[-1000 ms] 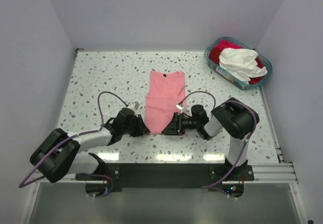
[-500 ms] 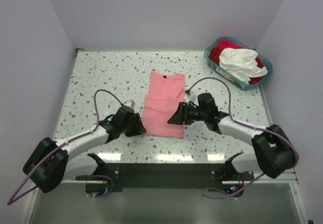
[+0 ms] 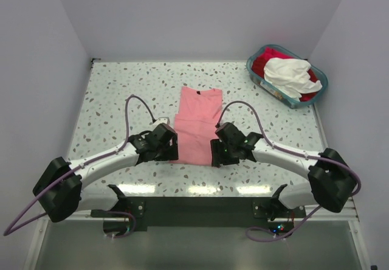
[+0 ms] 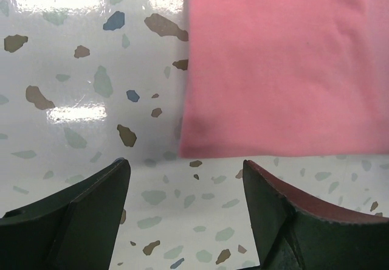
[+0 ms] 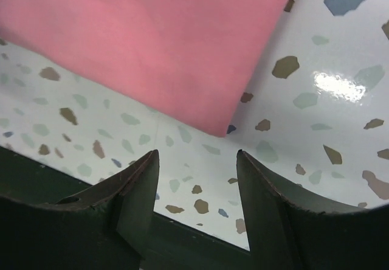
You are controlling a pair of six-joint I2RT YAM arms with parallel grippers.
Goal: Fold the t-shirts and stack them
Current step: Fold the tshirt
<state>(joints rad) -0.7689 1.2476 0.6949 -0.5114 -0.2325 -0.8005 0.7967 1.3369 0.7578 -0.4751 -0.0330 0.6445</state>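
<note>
Arms both reach forward and inward, low over the speckled worktop (image 3: 115,93), elbows bowed outward. The left hand (image 3: 171,151) sits at the near left corner of the folded salmon-pink t-shirt (image 3: 197,121) and the right hand (image 3: 216,156) at its near right corner. Both hands are spread and grip nothing. A white t-shirt (image 3: 290,75) and a red t-shirt (image 3: 265,57) lie in the teal basket (image 3: 271,90) at the far right.

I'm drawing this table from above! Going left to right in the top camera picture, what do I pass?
Left gripper, jaws open → pink t-shirt → right gripper, jaws open → teal basket.
</note>
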